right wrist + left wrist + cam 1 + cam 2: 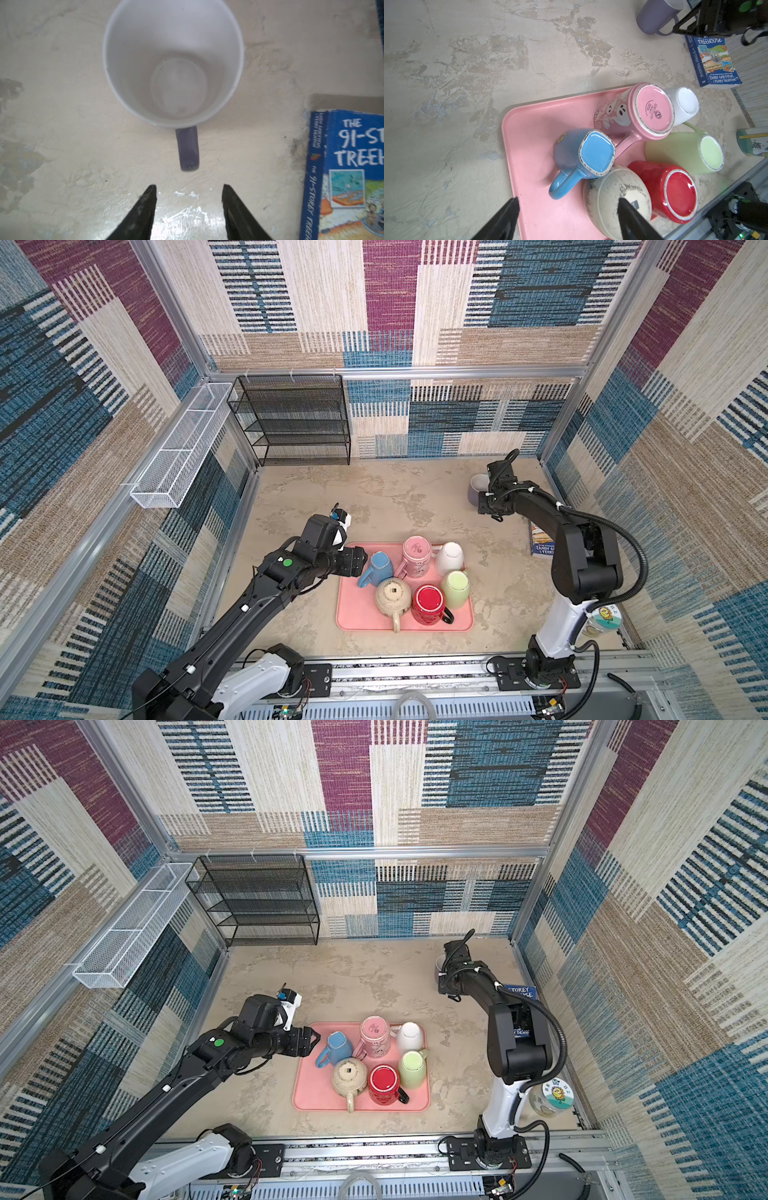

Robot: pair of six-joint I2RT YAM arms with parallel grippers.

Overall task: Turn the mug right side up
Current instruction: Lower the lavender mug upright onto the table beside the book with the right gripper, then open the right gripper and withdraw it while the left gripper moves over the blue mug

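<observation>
Purple mug (478, 489) upright on table (374, 497), upper right in top view, handle (188, 149) facing right gripper (189, 187); fingers apart, touching nothing. Withdraw straight, avoid clipping handle. Left gripper (568, 199) fingers apart, empty, beside pink tray (353, 614).

tray (353, 614): upturned mugs (428, 602) crowded together, hardly a gap; bare strip along its left side
purple mug (172, 62): bare table (62, 124) around it; book (353, 166) nearby

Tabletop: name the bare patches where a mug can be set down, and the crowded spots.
Free: the wide stretch between black shelf and pink tray; also between tray and purple mug. Crowded: the tray, six upturned mugs packed together.
</observation>
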